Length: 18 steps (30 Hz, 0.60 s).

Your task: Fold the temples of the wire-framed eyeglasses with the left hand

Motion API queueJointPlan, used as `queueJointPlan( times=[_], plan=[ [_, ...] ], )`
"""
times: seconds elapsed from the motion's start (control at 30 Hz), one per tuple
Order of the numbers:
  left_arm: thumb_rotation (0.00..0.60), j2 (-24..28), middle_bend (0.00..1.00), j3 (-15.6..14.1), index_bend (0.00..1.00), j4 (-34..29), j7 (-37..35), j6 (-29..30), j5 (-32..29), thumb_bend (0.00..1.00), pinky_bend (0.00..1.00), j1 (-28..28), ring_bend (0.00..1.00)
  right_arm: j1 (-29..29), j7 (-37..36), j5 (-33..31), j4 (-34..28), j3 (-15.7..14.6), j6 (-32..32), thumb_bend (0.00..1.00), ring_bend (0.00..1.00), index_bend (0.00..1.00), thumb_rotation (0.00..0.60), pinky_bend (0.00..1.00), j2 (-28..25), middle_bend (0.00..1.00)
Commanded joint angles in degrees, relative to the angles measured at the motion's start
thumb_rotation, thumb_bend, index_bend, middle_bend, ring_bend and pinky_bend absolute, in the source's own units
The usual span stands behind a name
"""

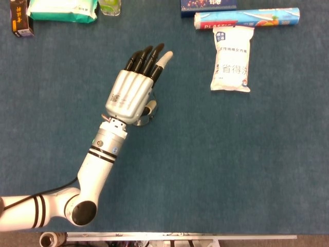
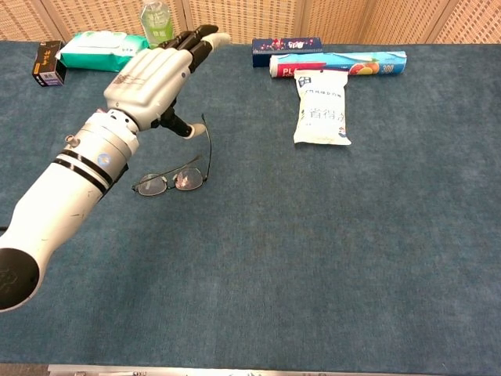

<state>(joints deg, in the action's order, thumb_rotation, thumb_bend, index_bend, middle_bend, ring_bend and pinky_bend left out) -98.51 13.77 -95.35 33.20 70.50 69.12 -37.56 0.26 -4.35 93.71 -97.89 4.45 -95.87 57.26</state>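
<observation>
**Left hand hovering flat above the glasses**

The chest view is showing what the head view mostly hides: the glasses (image 2: 171, 181) are lying on the blue table (image 2: 329, 258), lenses toward the camera, with one temple sticking out straight toward the far edge, unfolded. From the head view the left hand (image 1: 132, 94) is covering nearly all of them; only a bit of frame is peeking out by the thumb.

The left hand (image 2: 153, 77) is reaching forward from the lower left, palm down, fingers (image 2: 196, 41) stretched out together and pointing away to the upper right, gripping nothing. The thumb is hanging below the palm, its tip near the far end of the raised temple; whether it is touching the wire cannot be told.

Along the far edge, a white pouch (image 2: 321, 106) is lying just beside a wrap roll (image 2: 338, 63), well apart from the glasses.
</observation>
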Motion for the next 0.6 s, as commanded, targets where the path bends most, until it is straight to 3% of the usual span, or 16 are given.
queueJointPlan(
  times=[0.03, 0.6],
  plan=[
    [0.6, -0.5, 0.0, 0.3, 0.0, 0.5, 0.1, -0.1, -0.7, 0.16, 0.1, -0.3, 0.0, 0.0, 0.0, 0.0, 0.0, 0.0, 0.0, 0.47, 0.23, 0.47, 0.6, 0.41, 0.0, 0.37],
    [0.6, -2.8, 0.0, 1.4, 0.0, 3.9, 0.9, 0.6, -3.3, 0.16, 0.1, -1.6, 0.0, -0.1, -0.2, -0.1, 0.1, 0.0, 0.0, 0.47, 0.23, 0.47, 0.6, 0.41, -0.1, 0.37]
  ],
)
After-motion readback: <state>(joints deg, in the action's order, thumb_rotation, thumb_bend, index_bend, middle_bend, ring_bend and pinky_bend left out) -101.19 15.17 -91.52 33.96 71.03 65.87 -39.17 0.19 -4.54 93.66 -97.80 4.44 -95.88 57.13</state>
